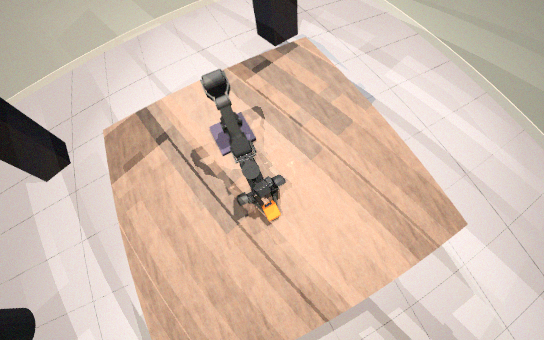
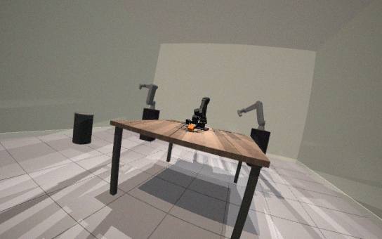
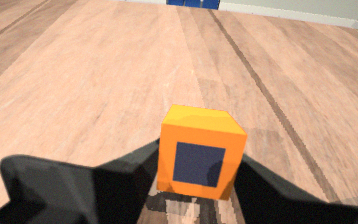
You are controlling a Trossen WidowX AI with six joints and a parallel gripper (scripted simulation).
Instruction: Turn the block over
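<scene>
The orange block (image 1: 271,212) (image 2: 191,128) (image 3: 196,193) is between the fingers of my gripper (image 1: 270,208) (image 3: 196,148), which is shut on it. In the wrist view its marked side, with a dark blue square, faces back toward the wrist camera and the palm. A plain, brighter orange side faces up. In the top view the gripper reaches forward from the arm low over the wooden table (image 1: 350,225) (image 2: 218,144) (image 3: 100,75). The block is at or close above the table top; its underside is hidden, so contact cannot be told.
The arm's base stands on a purple plate (image 1: 218,139). Black pedestals (image 1: 276,22) (image 1: 30,142) stand beyond the table edges. Two grey arms (image 2: 152,95) (image 2: 260,114) and a dark cylinder (image 2: 83,128) are away from the table. A blue object (image 3: 193,4) shows beyond the far edge.
</scene>
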